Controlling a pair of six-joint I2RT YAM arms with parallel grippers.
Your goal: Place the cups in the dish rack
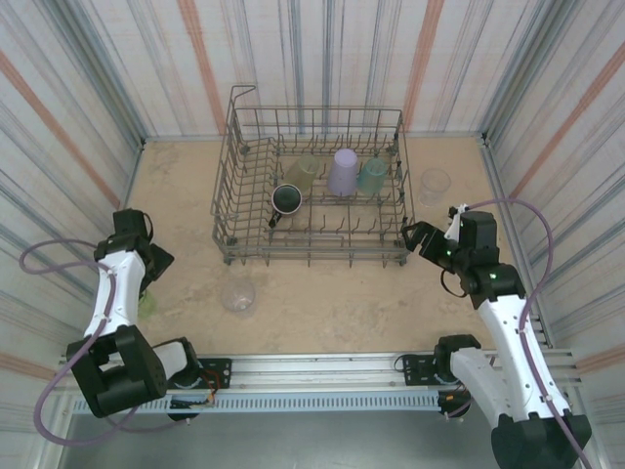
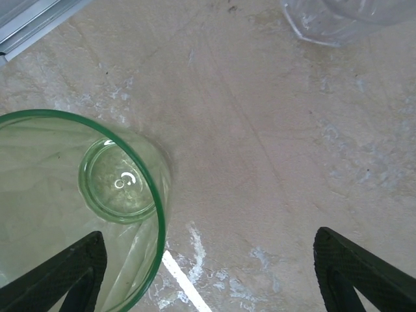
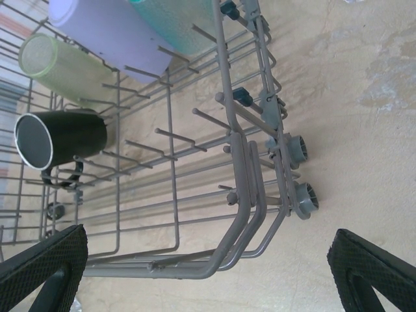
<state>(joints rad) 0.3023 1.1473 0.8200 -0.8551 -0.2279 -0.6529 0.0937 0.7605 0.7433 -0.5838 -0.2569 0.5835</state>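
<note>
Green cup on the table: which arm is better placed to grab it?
Left. The left gripper hangs open just above the green cup; the right gripper is beside the dish rack.

The right gripper [image 3: 209,263] is hanging with its fingers spread wide above a corner of the dish rack [image 3: 235,195]; farther into the rack a black mug [image 3: 65,138] is resting among the prongs and an olive cup [image 3: 65,68], a lavender cup [image 3: 110,29] and a teal cup [image 3: 182,26] are sitting in a row behind it.

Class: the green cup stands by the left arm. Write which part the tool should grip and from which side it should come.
Grip the rim wall of the green cup, coming straight down from above. It stands upright, mouth open upward, so the left tool could probably straddle the thin wall, one finger inside, one outside.
</note>
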